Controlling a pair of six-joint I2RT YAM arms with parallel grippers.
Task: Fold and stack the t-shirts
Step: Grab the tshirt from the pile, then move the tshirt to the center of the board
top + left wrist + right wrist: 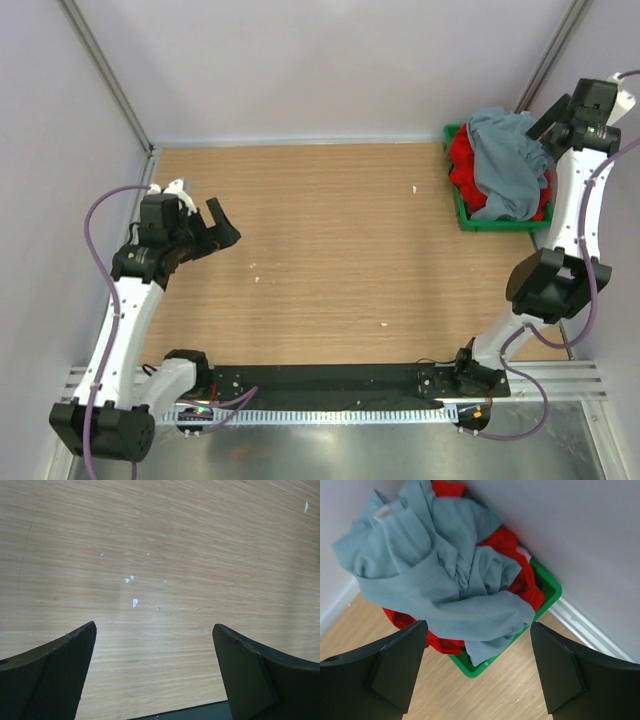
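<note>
Grey-blue t-shirt (510,165) crumpled atop red t-shirt (462,165) in green bin (470,222), far right corner. Right gripper (477,625) above heap, jaws apart, holding nothing: apparently placed for first pick. Left gripper (154,626), jaws apart, over table (330,240), probably reserved for folding.

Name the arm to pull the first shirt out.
Right: the right hand hangs open over the grey-blue shirt topping the red shirt in the bin; the left hand is across the table.

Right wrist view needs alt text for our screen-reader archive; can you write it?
A crumpled grey-blue t-shirt lies heaped over a red t-shirt in a green bin against the wall, seen between the open fingers of the right pincer above a wooden table.
</note>
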